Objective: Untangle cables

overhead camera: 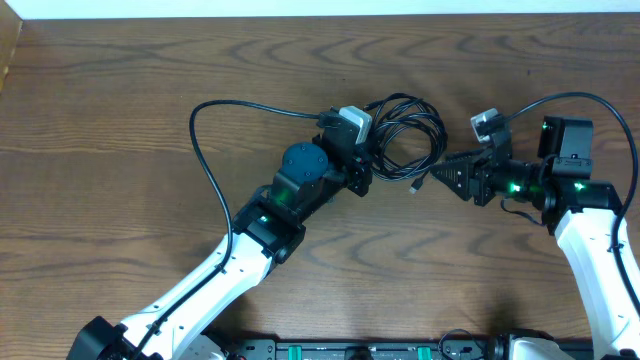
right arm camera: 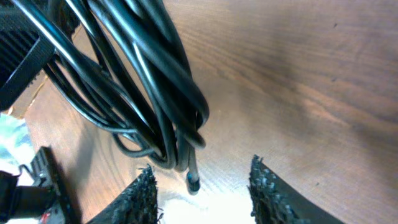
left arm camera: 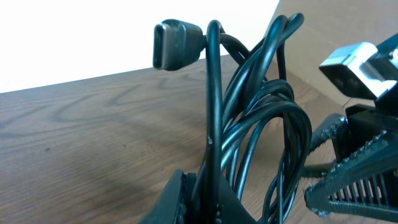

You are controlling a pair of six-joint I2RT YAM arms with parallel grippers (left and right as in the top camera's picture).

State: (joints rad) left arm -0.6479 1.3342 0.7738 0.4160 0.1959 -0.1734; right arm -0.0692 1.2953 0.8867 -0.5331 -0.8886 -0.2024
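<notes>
Broadly, the desk [overhead camera: 110, 90] offers open wood out to its left edge. Near the far edge at centre, the left tool [overhead camera: 362, 165] is clenched on the coiled cables [overhead camera: 410, 130]. Just right of the coil, the right tool [overhead camera: 440, 180] stands released, a loose cable end [right arm camera: 193, 182] between its spread fingers, untouched.

One bundle of black cables [overhead camera: 425, 125], strand count unclear, held above one wooden surface [overhead camera: 100, 150]. Two pincers: left pincer [overhead camera: 372, 160], right pincer [overhead camera: 437, 172]. Two cable ends: large connector [left arm camera: 177, 45], small plug [right arm camera: 193, 182].
</notes>
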